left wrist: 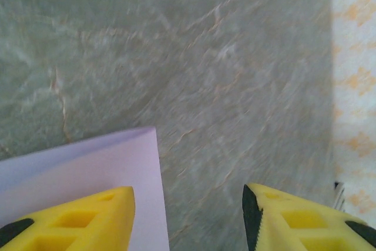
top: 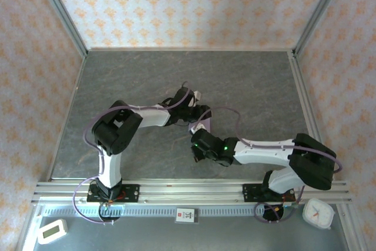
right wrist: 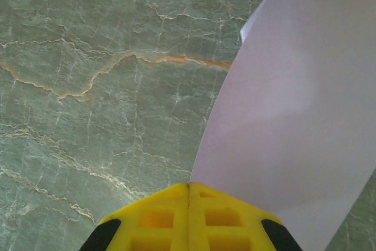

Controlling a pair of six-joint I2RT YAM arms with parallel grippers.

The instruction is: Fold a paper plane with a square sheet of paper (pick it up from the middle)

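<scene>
The sheet point(right wrist: 294, 116) curves up off the grey counter point(right wrist: 88, 116) near the counter's middle, with 1 edge clamped between the closed fingers of the right gripper point(right wrist: 189, 195). The left gripper point(left wrist: 188, 204) hangs over a corner of it, its 2 fingers apart.

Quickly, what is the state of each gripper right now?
Left gripper: open.
Right gripper: closed, holding the square sheet of paper.
</scene>
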